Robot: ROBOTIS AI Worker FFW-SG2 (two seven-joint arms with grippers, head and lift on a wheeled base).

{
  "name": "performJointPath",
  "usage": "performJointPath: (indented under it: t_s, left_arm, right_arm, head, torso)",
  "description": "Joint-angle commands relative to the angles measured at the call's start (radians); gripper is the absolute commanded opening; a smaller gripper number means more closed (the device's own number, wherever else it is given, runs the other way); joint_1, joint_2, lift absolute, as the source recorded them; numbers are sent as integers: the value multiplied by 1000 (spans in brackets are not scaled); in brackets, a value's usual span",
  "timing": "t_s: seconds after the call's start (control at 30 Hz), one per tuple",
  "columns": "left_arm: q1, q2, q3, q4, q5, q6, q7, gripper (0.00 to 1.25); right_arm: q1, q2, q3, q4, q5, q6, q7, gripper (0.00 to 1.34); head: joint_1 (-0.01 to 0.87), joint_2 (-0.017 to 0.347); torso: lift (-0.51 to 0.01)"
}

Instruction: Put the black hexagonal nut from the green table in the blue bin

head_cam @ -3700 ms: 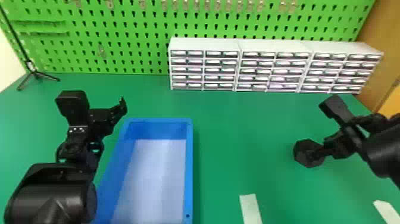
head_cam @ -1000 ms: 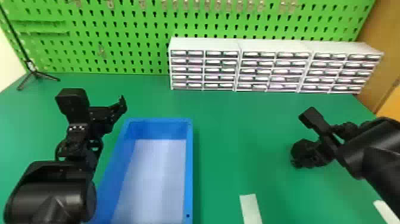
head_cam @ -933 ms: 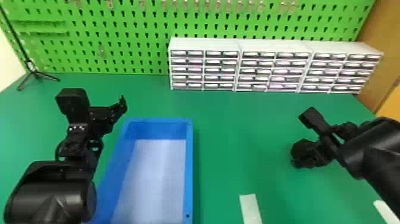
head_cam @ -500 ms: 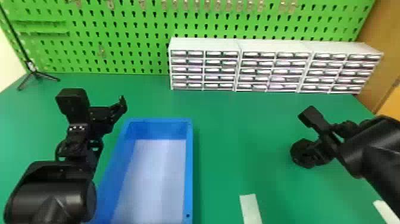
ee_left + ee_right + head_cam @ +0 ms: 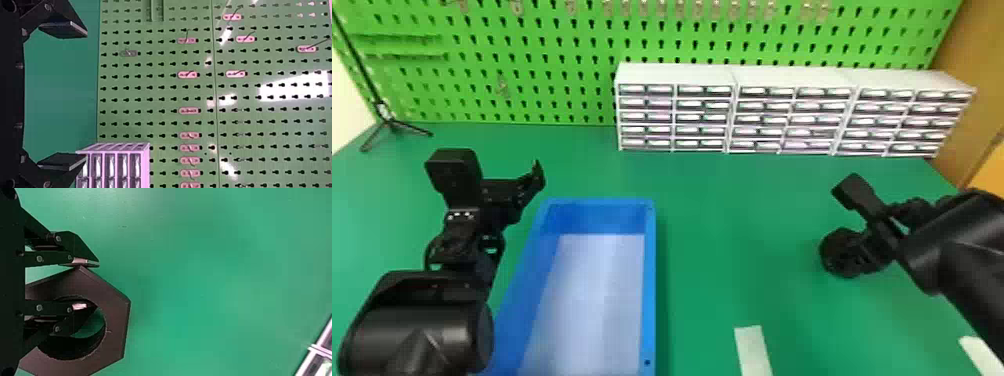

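Observation:
Standing on the green table (image 5: pixel 732 240) at the right is the black hexagonal nut (image 5: pixel 833 250), partly hidden by my right gripper (image 5: pixel 864 250). In the right wrist view, that gripper (image 5: pixel 89 284) is shut on one side of the nut (image 5: pixel 116 325): one finger lies against an outer corner, the other reaches into the round hole. My left gripper (image 5: pixel 514 192) is parked above the table, by the far left corner of the blue bin (image 5: pixel 649 280). Seen in the left wrist view, this gripper (image 5: pixel 85 95) is open with nothing between its fingers.
White drawer cabinets (image 5: pixel 677 75) line the back of the table before a green pegboard (image 5: pixel 532 65). A black tripod (image 5: pixel 392 122) stands at the far left. White strips (image 5: pixel 753 350) lie near the front, right of the bin.
Since the earliest frame, my right arm has shifted left and turned, its gripper now lying further over the nut. Over the last second it has begun to move. The left arm looks nearly still.

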Motion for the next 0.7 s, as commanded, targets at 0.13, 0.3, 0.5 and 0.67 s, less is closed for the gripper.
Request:
performJointPath:
  t_s: [0.13, 0.3, 0.5, 0.67]
  left_arm:
    - [0, 4, 0, 0, 0, 0, -2, 1078]
    - [0, 7, -2, 0, 0, 0, -2, 1080]
    - [0, 7, -4, 0, 0, 0, -2, 1078]
    - [0, 7, -5, 0, 1, 0, -2, 1078]
  right_arm:
    - [-14, -2, -10, -56, -29, 12, 0, 347]
    - [-25, -4, -12, -90, -58, 12, 0, 347]
    - [-37, -5, -12, -134, -115, 12, 0, 345]
    - [-46, -2, -9, -166, -162, 13, 0, 347]
  head:
    - [683, 28]
    - [683, 28]
    - [683, 28]
    - [683, 28]
  torso:
    - [-96]
    - [-96]
    - [-96]
    - [-96]
